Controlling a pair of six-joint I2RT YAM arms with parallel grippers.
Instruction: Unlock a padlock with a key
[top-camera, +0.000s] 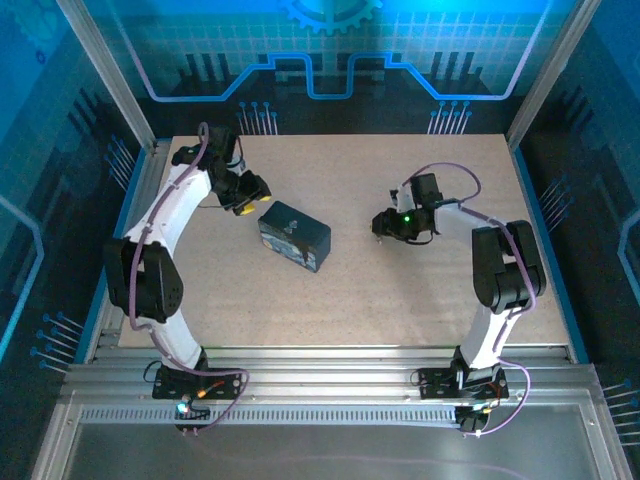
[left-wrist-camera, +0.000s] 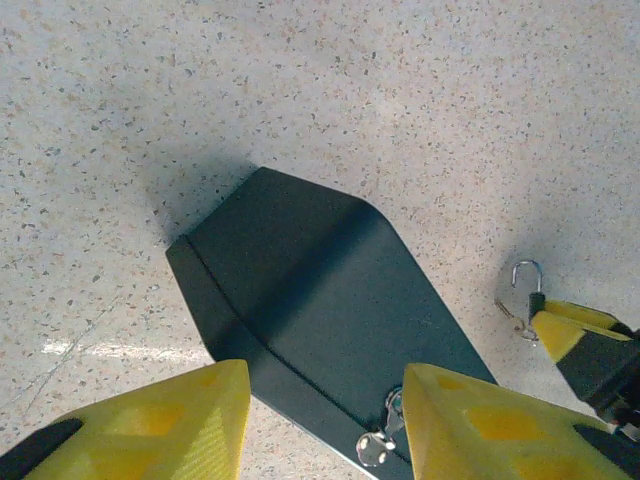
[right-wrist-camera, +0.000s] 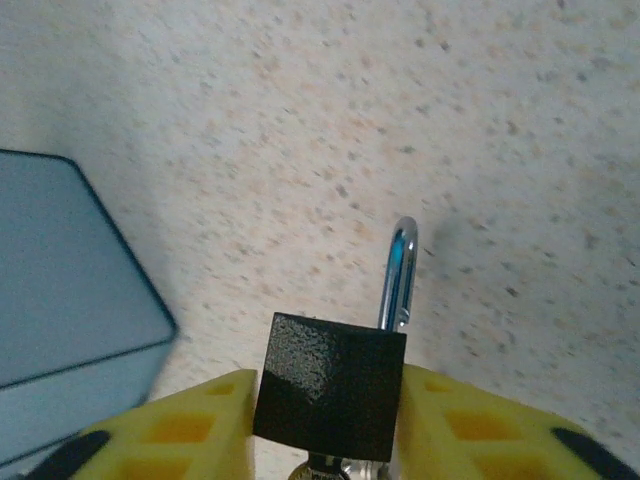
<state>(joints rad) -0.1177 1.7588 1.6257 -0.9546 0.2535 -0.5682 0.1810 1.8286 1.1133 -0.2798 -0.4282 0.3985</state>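
Observation:
My right gripper is shut on the padlock, a small dark textured block squeezed between the yellow fingers, held above the table. Its chrome shackle sticks up, seen edge-on. A bit of silver metal, seemingly the key's head, pokes out under the padlock body. In the top view that gripper is right of the dark blue box. My left gripper is open over the box, holding nothing. The padlock's shackle shows at the right in the left wrist view.
A small silver metal piece sits at the box's near edge beside my left gripper's right finger; I cannot tell what it is. The box corner lies left of the held padlock. Speckled tabletop surrounds everything, framed by aluminium rails.

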